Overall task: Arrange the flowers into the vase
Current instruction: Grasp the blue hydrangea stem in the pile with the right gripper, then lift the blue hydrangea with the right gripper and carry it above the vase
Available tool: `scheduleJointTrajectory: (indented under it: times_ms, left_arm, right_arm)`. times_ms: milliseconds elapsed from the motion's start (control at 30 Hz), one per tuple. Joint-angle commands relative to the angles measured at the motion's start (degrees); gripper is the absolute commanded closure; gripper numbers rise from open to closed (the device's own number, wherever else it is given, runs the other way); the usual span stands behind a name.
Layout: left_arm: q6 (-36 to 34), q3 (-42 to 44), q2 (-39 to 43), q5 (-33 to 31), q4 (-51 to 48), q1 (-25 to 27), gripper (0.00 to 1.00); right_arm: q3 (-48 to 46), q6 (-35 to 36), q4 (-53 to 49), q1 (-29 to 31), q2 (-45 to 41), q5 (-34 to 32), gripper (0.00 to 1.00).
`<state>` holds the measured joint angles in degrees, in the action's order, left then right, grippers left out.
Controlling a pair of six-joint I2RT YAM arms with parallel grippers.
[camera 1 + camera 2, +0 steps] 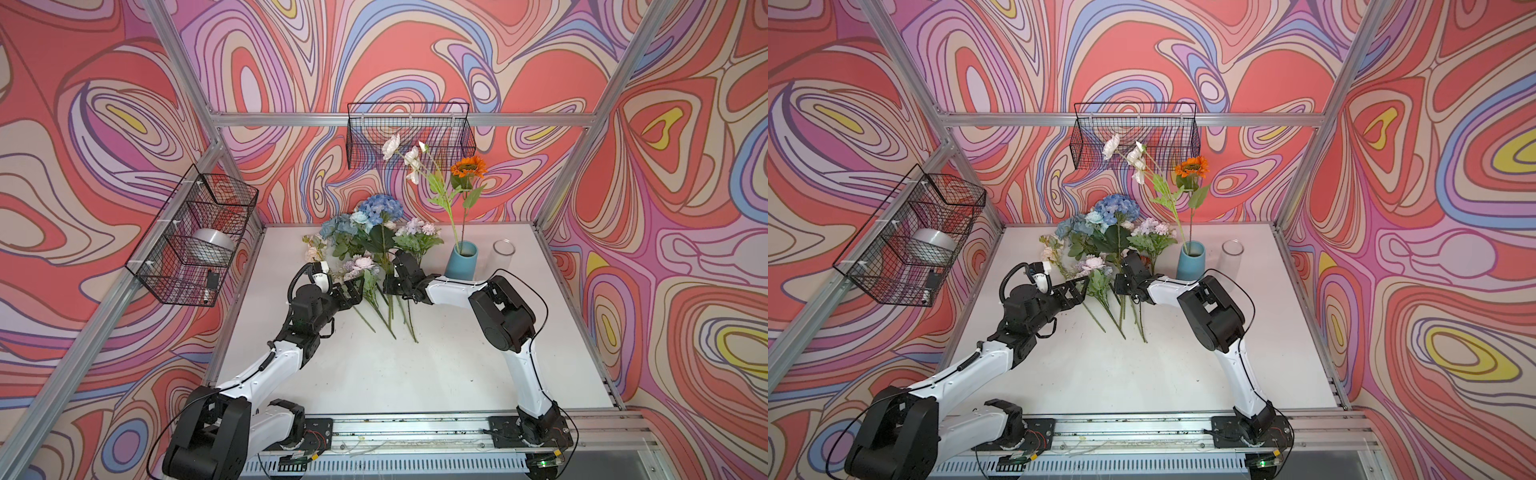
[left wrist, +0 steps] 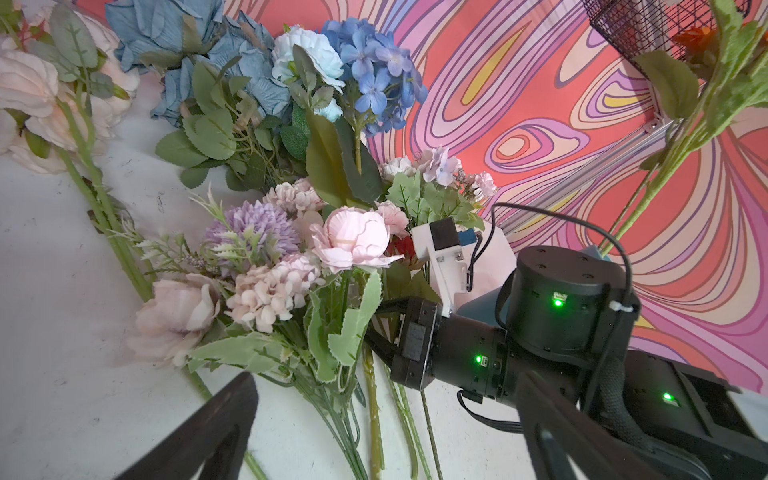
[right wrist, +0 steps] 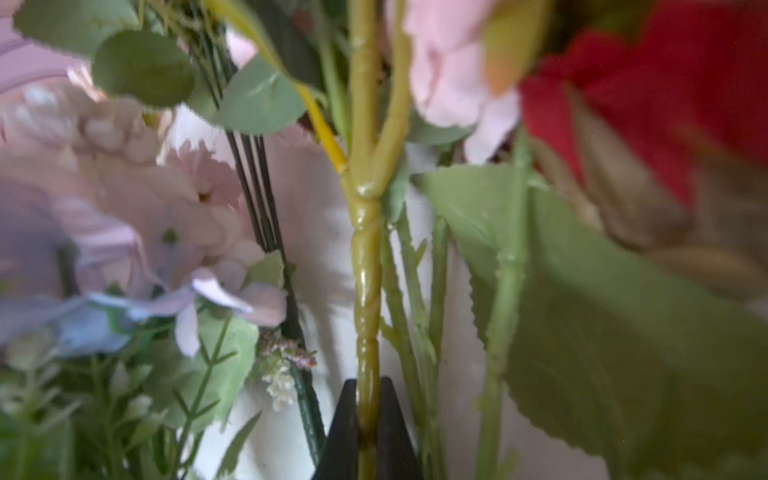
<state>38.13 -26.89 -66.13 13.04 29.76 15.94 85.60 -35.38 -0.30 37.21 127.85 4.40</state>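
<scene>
While the left hand (image 1: 352, 293) hung with its fingers spread wide beside the left edge of the heap, the right hand (image 3: 368, 409) was pressed together on a yellow-green stem (image 3: 366, 291), some way from where it forked. The loose flowers (image 1: 361, 266) lay on the white tabletop (image 1: 415, 374) at the centre of both top views, heads toward the back wall, stems fanned toward the lower frame. Crowding the pinched stem in the right wrist view were thinner green stems (image 3: 415, 291), a dark wire bundle (image 3: 257, 187), a broad leaf (image 3: 602, 332) and a red bloom (image 3: 665, 83). The blue hydrangea (image 1: 380, 208) stood highest in the heap, dusty-blue roses (image 1: 336, 226) to its left. Right of the heap the blue vase (image 1: 461, 262) already held a white-blossom spray (image 1: 409, 156) and an orange sunflower (image 1: 468, 166); a clear glass jar (image 1: 504, 253) stood just beside it. A wire basket (image 1: 411, 133) hung on the back wall behind those blooms, a second basket (image 1: 191, 237) on the left wall.
</scene>
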Motion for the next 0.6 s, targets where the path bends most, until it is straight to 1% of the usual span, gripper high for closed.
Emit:
scheduleJointTrajectory:
  times_ms: [0,233,333,400,567]
  left_arm:
    - [-0.4,-0.26,1.28,-0.41,0.65,-0.27,0.0]
    - [0.19,0.77,1.73,-1.32,2.45,-0.34,0.0]
    - [1.28,1.89,1.68,-1.6,4.14,-0.3,0.0]
    - [2.63,3.22,1.79,-2.68,5.67,-0.32,0.0]
    - [6.75,6.49,3.48,-8.5,7.37,-0.3,0.0]
  right_arm:
    - [0.44,1.06,0.84,0.31,-1.29,-0.37,1.0]
    - [-4.13,4.26,0.92,0.31,-9.3,-0.26,1.0]
    - [-4.83,7.17,-0.85,0.32,-12.11,2.9,1.0]
    - [-4.5,9.67,-3.14,0.32,-13.27,6.2,1.0]
    - [-4.32,14.07,-7.12,0.36,-15.76,11.4,1.0]
